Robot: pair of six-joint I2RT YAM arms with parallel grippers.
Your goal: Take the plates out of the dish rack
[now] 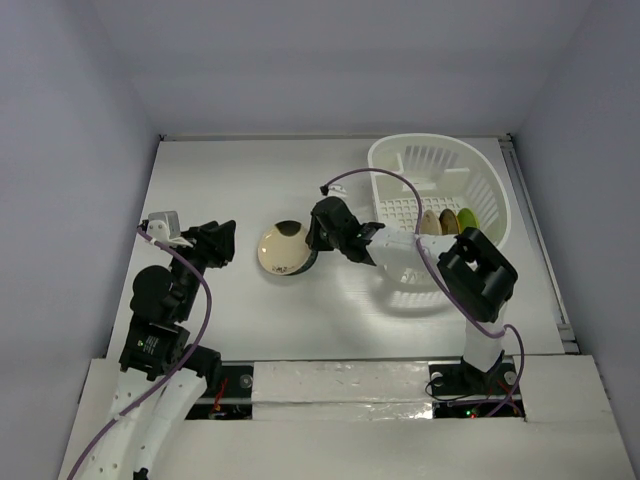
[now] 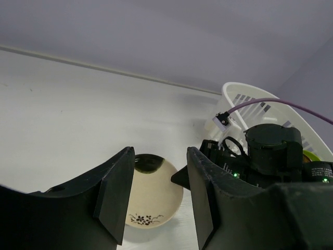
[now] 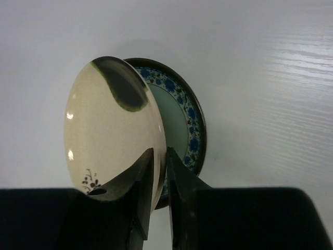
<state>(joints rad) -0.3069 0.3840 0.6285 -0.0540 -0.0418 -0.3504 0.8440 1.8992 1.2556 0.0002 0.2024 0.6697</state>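
Note:
My right gripper (image 3: 160, 159) is shut on the rim of a cream plate (image 3: 109, 130) with a dark patch and a small flower sprig. It holds the plate tilted over a teal patterned plate (image 3: 183, 117) that lies on the table. In the top view the cream plate (image 1: 283, 248) is at mid-table, left of the white dish rack (image 1: 440, 158), with my right gripper (image 1: 320, 243) at its right edge. Beige (image 1: 431, 221), amber (image 1: 450, 220) and lime green (image 1: 468, 217) plates stand in the rack. My left gripper (image 1: 222, 240) is open and empty, left of the cream plate (image 2: 153, 200).
The right arm (image 1: 478, 272) reaches across the rack's front wall. The rack (image 2: 244, 94) shows at the right of the left wrist view. A purple cable (image 1: 380, 178) loops over the rack's rim. Grey walls enclose the table on three sides.

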